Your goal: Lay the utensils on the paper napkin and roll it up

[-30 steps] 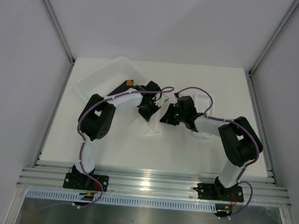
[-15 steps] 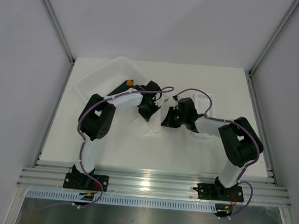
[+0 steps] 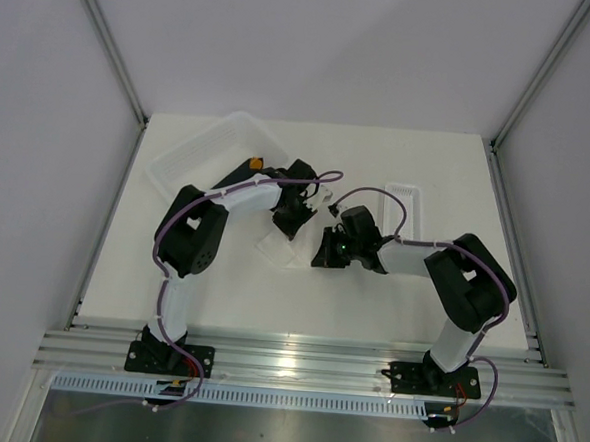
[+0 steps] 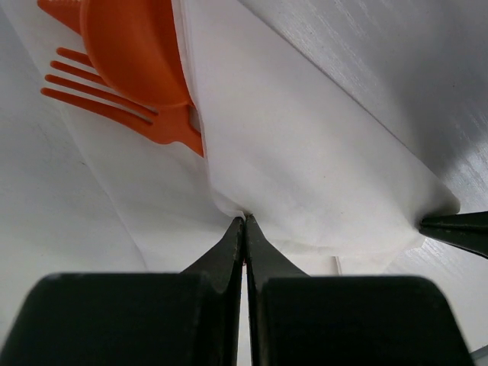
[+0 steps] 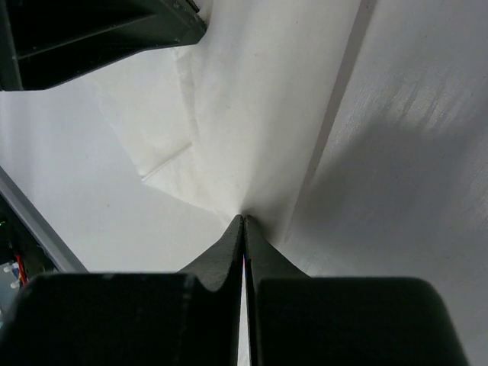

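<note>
Right wrist feed first. Closest to the lens, the right gripper (image 5: pixel 244 219) had its jaws pressed together, and the paper napkin (image 5: pixel 259 114) was nipped right at the tips. From that pinch the white sheet rose away up the frame, with a straight fold line running along its right side.

Over to the left wrist feed, and it was the same story. The left gripper (image 4: pixel 244 221) was clamped tight on a fold of the napkin, the paper caught at the very tips. Past them a folded-over flap climbed away. At its left edge I saw the fork (image 4: pixel 114 101) with its tines pointing left, and the spoon (image 4: pixel 133 42) bowl lying on top of it. Both handles ran under the flap and out of sight. At the right edge, the right gripper's dark fingertip (image 4: pixel 457 231) met the napkin's corner.

From overhead, both grippers met near the middle of the table (image 3: pixel 221 287) with the napkin bunched between them. Farther back a ribbed tray (image 3: pixel 402 197) lay to the right, and a translucent bin (image 3: pixel 204 147) sat at the far left corner.
</note>
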You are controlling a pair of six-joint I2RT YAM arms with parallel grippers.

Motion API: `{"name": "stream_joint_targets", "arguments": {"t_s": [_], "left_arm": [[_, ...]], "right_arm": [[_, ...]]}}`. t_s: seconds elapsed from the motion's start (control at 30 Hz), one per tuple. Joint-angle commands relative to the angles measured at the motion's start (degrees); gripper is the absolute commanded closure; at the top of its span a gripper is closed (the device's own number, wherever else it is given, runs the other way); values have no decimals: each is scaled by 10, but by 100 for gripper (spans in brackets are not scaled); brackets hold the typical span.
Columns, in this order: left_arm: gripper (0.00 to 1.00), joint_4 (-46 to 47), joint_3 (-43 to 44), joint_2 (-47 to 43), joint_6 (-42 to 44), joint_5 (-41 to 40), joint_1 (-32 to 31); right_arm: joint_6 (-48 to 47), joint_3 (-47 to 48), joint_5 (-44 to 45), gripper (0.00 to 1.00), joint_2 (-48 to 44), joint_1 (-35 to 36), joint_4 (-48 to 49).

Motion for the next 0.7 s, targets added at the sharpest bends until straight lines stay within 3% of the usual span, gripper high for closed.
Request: {"name": "stream_joint_targets", "arguments": {"t_s": [0.0, 0.23, 0.5, 0.67], "left_arm": [[99, -4, 16, 5, 3, 3, 6], [99, -4, 16, 5, 5, 3, 6], [99, 2, 17, 5, 7, 2, 5], [99, 0, 16, 1, 7, 6, 5]], "right_arm": [[1, -9, 28, 99, 0, -7, -19], [-6, 7, 10, 99, 11, -15, -46], [-10, 47, -6, 98, -74, -5, -60], [-2, 46, -13, 99, -29, -21, -43]]}}
